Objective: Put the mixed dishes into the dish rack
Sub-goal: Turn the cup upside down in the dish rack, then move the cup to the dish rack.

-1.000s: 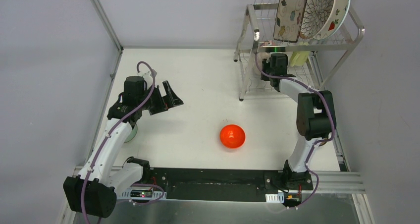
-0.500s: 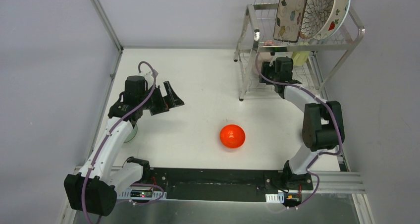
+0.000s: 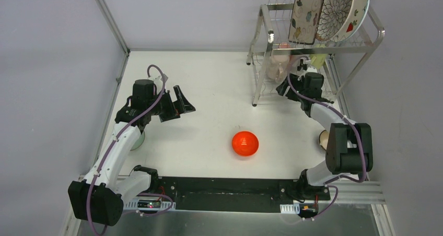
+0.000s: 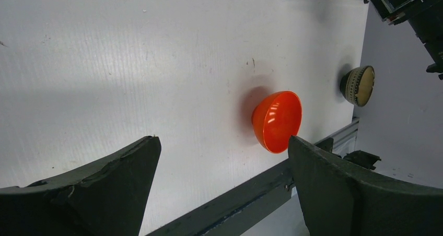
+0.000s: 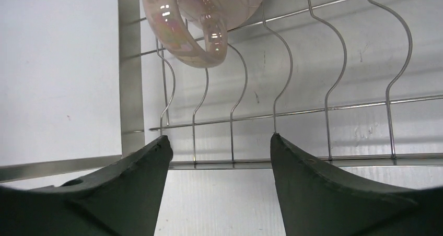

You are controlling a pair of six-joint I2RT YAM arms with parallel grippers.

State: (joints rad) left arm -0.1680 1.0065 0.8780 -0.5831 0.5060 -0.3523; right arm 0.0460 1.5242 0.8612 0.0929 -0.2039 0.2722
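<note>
One cup more is in the dish rack (image 3: 263,35) now: the pink cup (image 5: 201,24) lies on the wire lower shelf. The right gripper (image 5: 219,138), which was deep under the upper shelf a second ago, has pulled back to the front of the rack. Its fingers stand apart and hold nothing, but I do not yet judge this cup as delivered or the right arm as free for the next dish. The left gripper (image 4: 223,140) has hardly moved. It hangs above the table with its fingers wide apart and empty, looking toward the red-orange bowl (image 3: 245,143).

Counting what I can see:
- **Plates:** three, upright in the upper shelf: the floral rectangle plate (image 3: 304,11), the brown-petal plate (image 3: 334,10) and the strawberry plate (image 3: 359,14).
- **Cups:** two, on the lower shelf: the pink one and the yellow cup (image 3: 316,62). I cannot find a white cup.
- **Bowls:** three, all on the table: the red-orange one in the middle, the dark brown bowl (image 4: 358,85) near the right arm, and the pale green bowl (image 3: 139,141) half hidden under the left arm.
</note>
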